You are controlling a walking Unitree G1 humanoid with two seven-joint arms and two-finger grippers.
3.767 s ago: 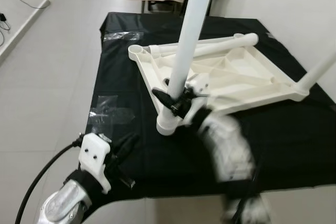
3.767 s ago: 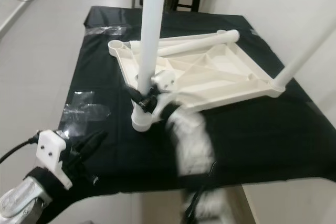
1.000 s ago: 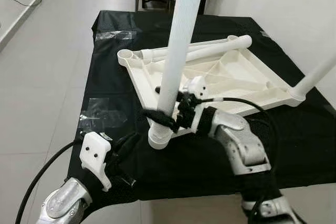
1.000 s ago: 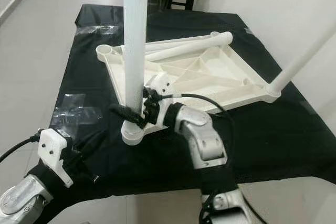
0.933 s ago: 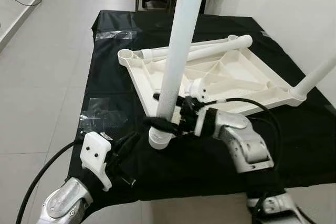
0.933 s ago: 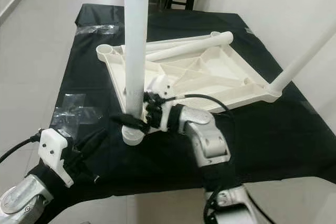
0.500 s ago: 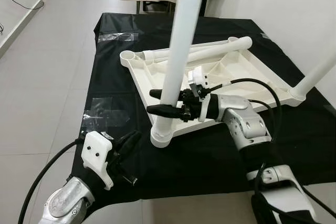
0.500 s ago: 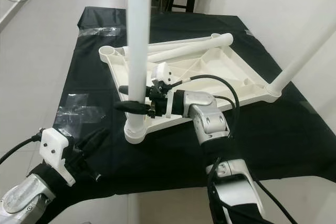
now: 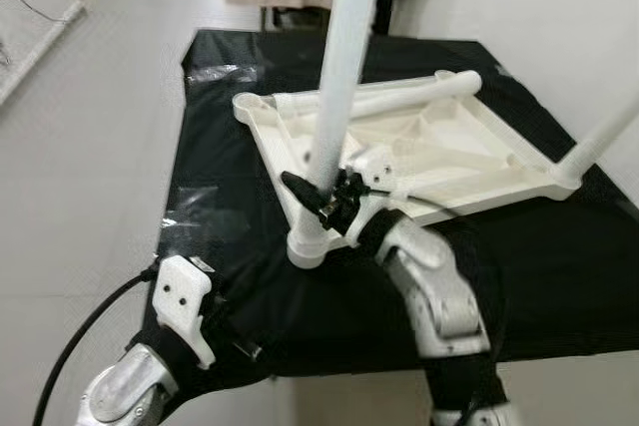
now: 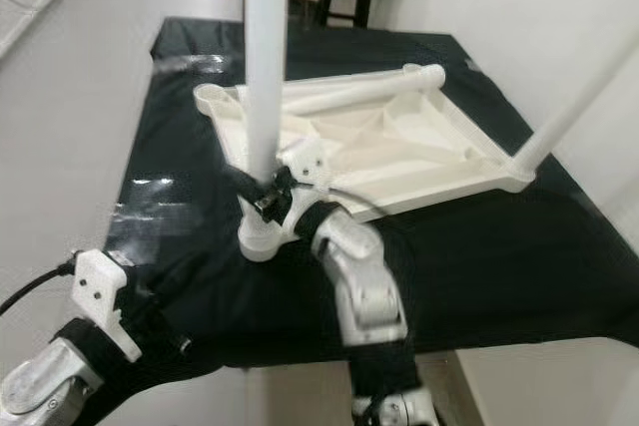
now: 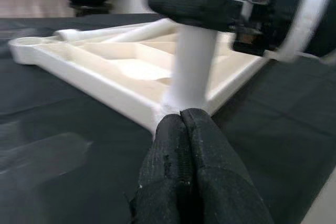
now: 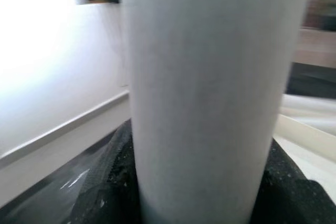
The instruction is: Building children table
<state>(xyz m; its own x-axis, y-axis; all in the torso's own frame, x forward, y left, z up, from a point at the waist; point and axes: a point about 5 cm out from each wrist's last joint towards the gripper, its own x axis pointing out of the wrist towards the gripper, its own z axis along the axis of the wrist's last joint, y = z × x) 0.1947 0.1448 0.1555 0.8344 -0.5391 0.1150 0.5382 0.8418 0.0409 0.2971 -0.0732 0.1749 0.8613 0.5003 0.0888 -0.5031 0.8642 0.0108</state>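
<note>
- Left eye view: the right gripper (image 9: 321,201) sat clamped round the near table leg (image 9: 334,107), just above its socket at the near corner of the tabletop (image 9: 439,152). Half a second earlier the same gripper lay level, its fingers reaching across the leg; it had since rolled to a slanted hold, wrist still above the tabletop's rim. Judged: a turning or seating stroke on the leg was under way, the joint probably not yet fully home.
- Right wrist view: the leg's white shaft stood pressed between the two black fingers (image 12: 105,177), which were parted only by the leg's own width.
- Near table leg: long axis close to upright, leaning slightly away from the robot, foot end pointing up out of frame, base in the corner socket.
- Tabletop: lay inverted, ribbed underside up, on the black cloth (image 9: 559,266), near corner towards the robot.
- Second leg (image 9: 599,142): rose from the far right corner, slanting up and rightward.
- Loose leg (image 9: 399,95): lay flat along the tabletop's far edge.
- Left gripper (image 11: 181,145): fingers pressed together, holding nothing, low beside the cloth's near left edge, pointed at the socket.
</note>
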